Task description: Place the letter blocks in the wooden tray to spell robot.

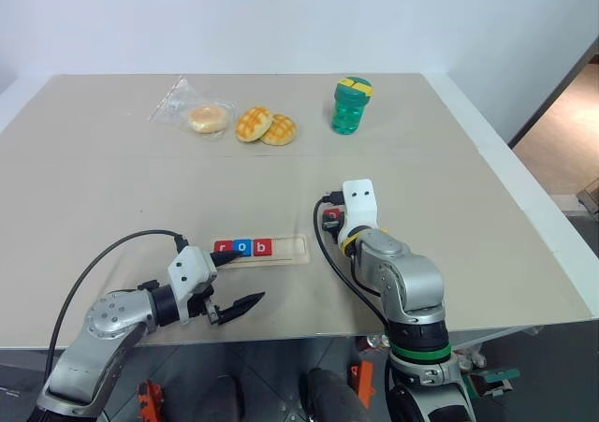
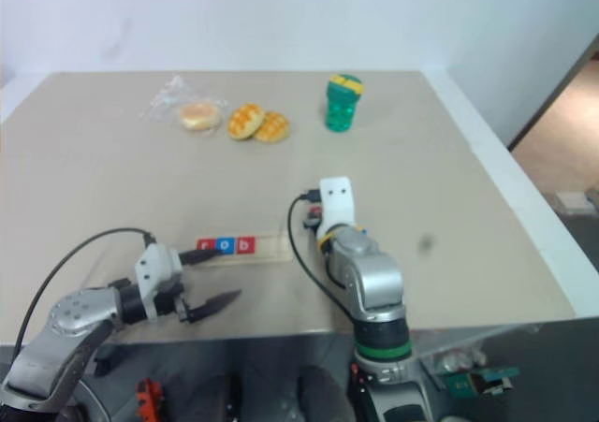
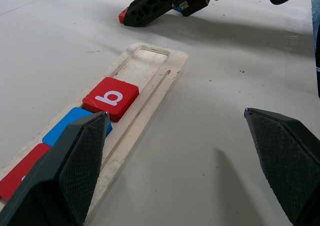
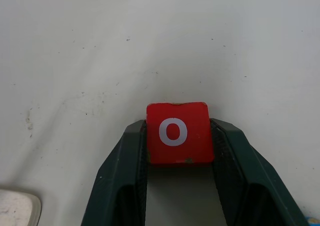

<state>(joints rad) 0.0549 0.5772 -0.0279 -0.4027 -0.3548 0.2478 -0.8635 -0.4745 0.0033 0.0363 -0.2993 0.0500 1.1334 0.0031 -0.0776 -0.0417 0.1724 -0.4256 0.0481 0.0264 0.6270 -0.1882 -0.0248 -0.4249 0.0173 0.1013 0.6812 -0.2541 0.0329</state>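
- Head views: you have r, o, b seated in the wooden tray (image 1: 281, 249) near the desk's (image 1: 112, 179) front edge; two slots remain.
- Left wrist view: your left gripper (image 3: 182, 158) is released beside the tray.
- Right wrist view: your right gripper (image 4: 178, 146) is grasping the red o block (image 4: 177, 132) above the desk; t is still to come.

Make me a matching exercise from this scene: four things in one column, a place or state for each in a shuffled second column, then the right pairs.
Things
1. red "o" block
2. red "b" block
3. left gripper
4. green bottle

Places or states
A. open, hovering beside the wooden tray
B. standing upright at the far side of the table
C. clamped in the right gripper
D. lying in the tray, third in the row

Pairs: 1-C, 2-D, 3-A, 4-B
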